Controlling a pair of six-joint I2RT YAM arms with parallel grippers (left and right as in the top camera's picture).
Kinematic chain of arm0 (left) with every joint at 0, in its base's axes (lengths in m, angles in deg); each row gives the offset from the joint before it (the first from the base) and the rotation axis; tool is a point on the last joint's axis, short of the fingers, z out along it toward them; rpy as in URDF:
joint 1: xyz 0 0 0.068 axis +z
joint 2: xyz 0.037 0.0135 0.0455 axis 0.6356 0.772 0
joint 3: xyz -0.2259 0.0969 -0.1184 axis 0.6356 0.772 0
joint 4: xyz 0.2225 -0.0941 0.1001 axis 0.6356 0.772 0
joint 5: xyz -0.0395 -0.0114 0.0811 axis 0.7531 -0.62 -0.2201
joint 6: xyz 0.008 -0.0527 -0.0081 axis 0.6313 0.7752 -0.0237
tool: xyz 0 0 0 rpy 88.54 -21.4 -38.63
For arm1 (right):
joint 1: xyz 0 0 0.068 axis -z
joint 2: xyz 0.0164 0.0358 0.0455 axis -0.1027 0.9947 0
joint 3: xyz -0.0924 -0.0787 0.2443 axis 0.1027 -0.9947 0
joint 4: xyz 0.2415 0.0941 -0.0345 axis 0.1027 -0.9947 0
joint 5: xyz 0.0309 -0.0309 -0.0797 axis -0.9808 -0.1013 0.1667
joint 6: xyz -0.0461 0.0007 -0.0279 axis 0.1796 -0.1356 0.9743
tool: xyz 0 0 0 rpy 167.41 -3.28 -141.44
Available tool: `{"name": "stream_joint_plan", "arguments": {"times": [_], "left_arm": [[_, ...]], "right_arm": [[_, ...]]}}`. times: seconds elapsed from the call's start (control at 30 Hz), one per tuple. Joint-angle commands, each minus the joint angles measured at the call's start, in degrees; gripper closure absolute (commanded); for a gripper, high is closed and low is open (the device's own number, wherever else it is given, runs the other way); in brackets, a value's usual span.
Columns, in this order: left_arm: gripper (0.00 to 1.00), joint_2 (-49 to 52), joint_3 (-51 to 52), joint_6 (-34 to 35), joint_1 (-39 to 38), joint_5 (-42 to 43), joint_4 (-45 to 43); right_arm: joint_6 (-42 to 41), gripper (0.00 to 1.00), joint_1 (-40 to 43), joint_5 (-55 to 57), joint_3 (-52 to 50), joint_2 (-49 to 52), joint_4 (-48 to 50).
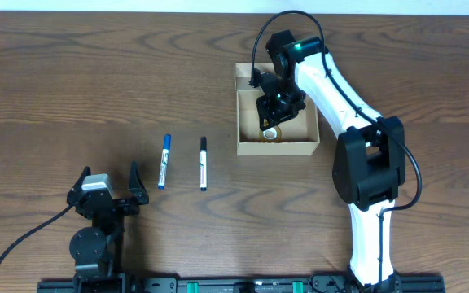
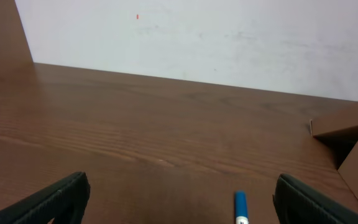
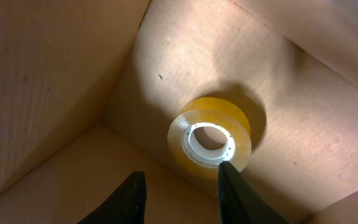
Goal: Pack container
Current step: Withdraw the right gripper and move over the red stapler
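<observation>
Your left gripper (image 1: 109,181) is raised over the near-left of the table (image 1: 72,89), its jaws spread wide with nothing between them, well apart from the container. Just to its right a blue marker (image 1: 164,161) lies on the wood, pointing away from you. A black marker (image 1: 203,163) lies beside it, parallel and not touching. Nothing lies between these pens and the box.

Further right, the container (image 1: 277,148) rests open on the table, and your right gripper (image 3: 181,170) reaches down inside it. The right wrist view shows its fingers (image 3: 235,193) parted partway, pinching nothing. A roll of yellowish clear tape (image 3: 244,127) lies on the cardboard floor just beyond the fingertips, near an inner corner. One fingertip overlaps the roll's near edge, but you cannot tell whether it touches. The right arm covers part of the box from overhead.
</observation>
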Motion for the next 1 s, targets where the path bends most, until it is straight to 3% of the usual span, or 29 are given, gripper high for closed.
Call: {"name": "stream_joint_plan", "arguments": {"times": [0.0, 0.17, 0.27, 0.3, 0.47, 0.77, 0.97], "left_arm": [[0.05, -0.4, 1.0, 0.0, -0.1, -1.1, 2.4], [0.05, -0.4, 1.0, 0.0, -0.1, -1.1, 2.4], [0.05, -0.4, 1.0, 0.0, -0.1, -1.1, 2.4], [0.05, -0.4, 1.0, 0.0, -0.1, -1.1, 2.4], [0.05, -0.4, 1.0, 0.0, -0.1, -1.1, 2.4], [0.05, -0.4, 1.0, 0.0, -0.1, -1.1, 2.4], [0.05, -0.4, 1.0, 0.0, -0.1, -1.1, 2.4]], "right_arm": [[-0.8, 0.7, -0.4, 0.8, 2.8, -3.1, -0.8], [-3.7, 0.67, 1.0, 3.1, 13.0, -7.1, -3.7], [-8.9, 0.41, 2.8, 12.4, 20.6, -10.3, -6.7], [-10.7, 0.38, 3.6, 16.9, 22.7, -11.3, -8.2], [-15.1, 0.35, 8.5, 29.4, 25.2, -16.3, -16.6], [-16.4, 0.3, 21.5, 27.9, 24.6, -22.7, -23.3], [-16.5, 0.3, 27.5, 27.1, 16.0, -28.1, -22.0]]}}
